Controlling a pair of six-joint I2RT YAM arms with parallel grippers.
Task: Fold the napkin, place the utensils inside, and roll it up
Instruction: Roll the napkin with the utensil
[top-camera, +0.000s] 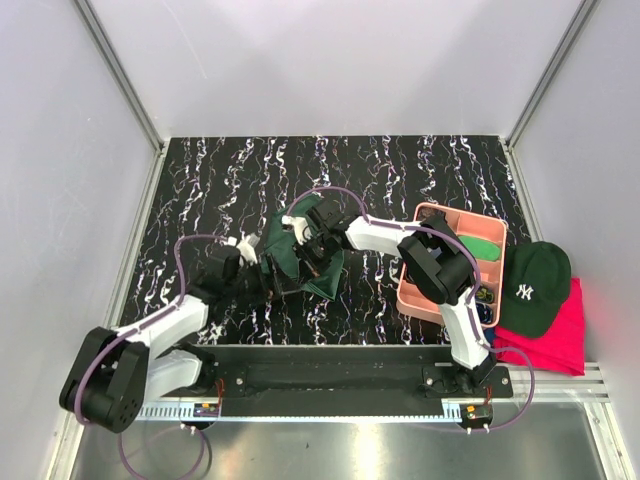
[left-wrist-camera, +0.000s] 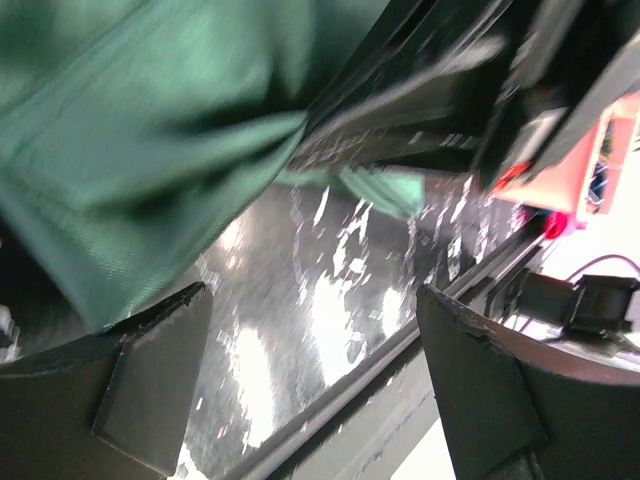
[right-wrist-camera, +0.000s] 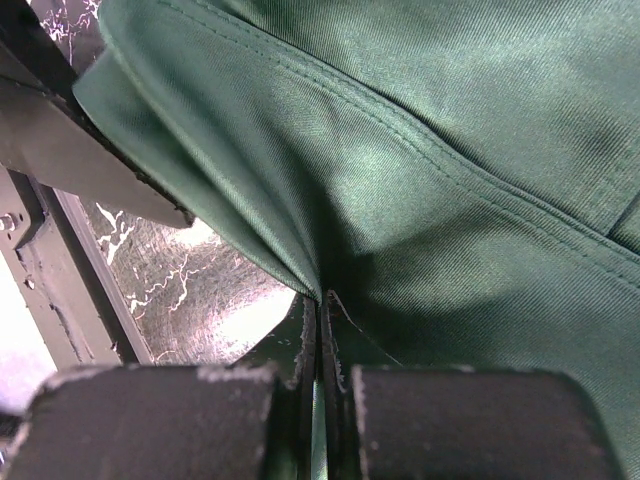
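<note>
The dark green napkin (top-camera: 300, 262) lies bunched up at the middle of the table. My right gripper (top-camera: 312, 240) is over its near side and is shut on a fold of the napkin (right-wrist-camera: 420, 180); the two jaws meet at the pinch (right-wrist-camera: 320, 305). My left gripper (top-camera: 260, 262) is at the napkin's left edge. In the left wrist view it (left-wrist-camera: 312, 295) is open and empty, with the napkin (left-wrist-camera: 130, 160) hanging just above and beside the left finger. I cannot make out the utensils.
A pink tray (top-camera: 410, 285) stands right of the napkin with a bright-green swatch (top-camera: 482, 247) and small dark items in it. A dark green cap (top-camera: 535, 285) rests on a pink-red cloth (top-camera: 560, 340) at the far right. Walls enclose the table.
</note>
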